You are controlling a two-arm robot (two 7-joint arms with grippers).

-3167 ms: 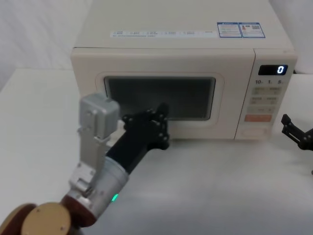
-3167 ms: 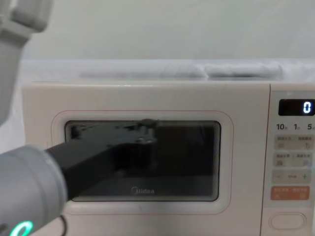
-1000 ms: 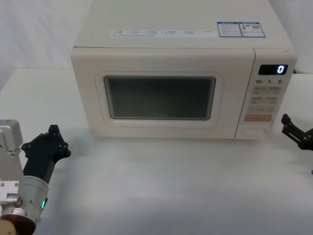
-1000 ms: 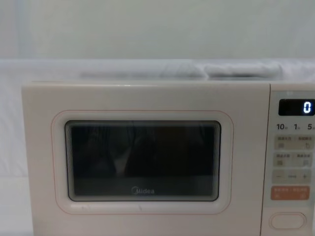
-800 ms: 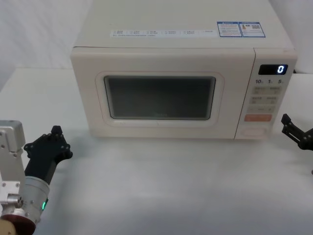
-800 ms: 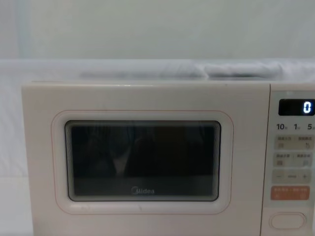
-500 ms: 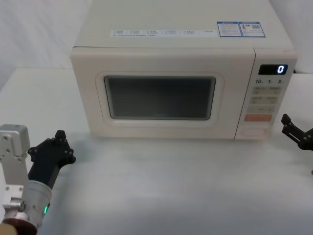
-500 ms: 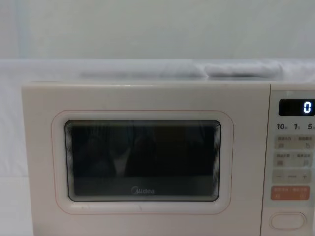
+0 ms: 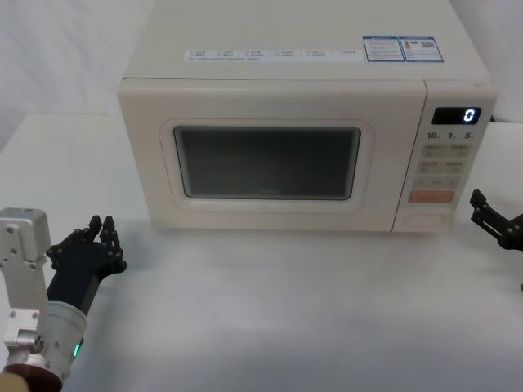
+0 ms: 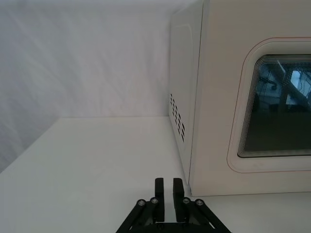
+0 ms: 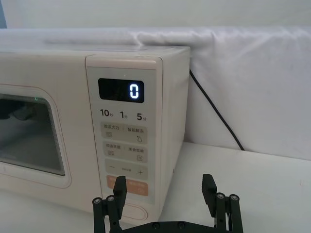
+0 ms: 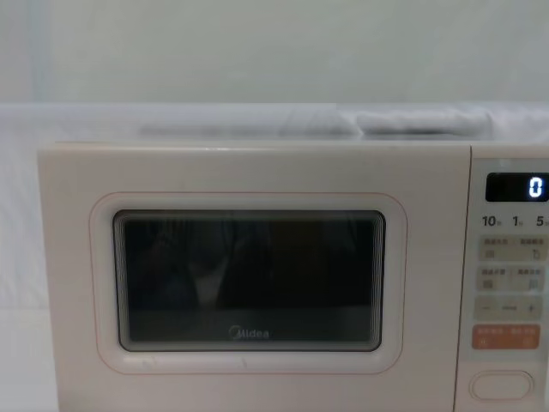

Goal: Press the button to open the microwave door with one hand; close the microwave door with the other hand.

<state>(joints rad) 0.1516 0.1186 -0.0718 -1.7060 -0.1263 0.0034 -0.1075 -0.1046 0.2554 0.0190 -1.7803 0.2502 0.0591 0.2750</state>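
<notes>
microwave door (image 9: 270,163) flush | left hand (image 9: 91,243) well apart, front-left

Glossy glass-windowed microwave door (image 12: 249,283)

Left arm: silver-grey cylindrical forearm carrying a small green indicator light, a boxy light-grey housing with visible screws, and a tan rounded joint below. The left gripper (image 9: 100,231) is matte black, with linkage bars pinned by silver rivets. The right gripper (image 11: 165,189) is likewise black, with riveted linkages and square-tipped fingers (image 11: 209,184).
</notes>
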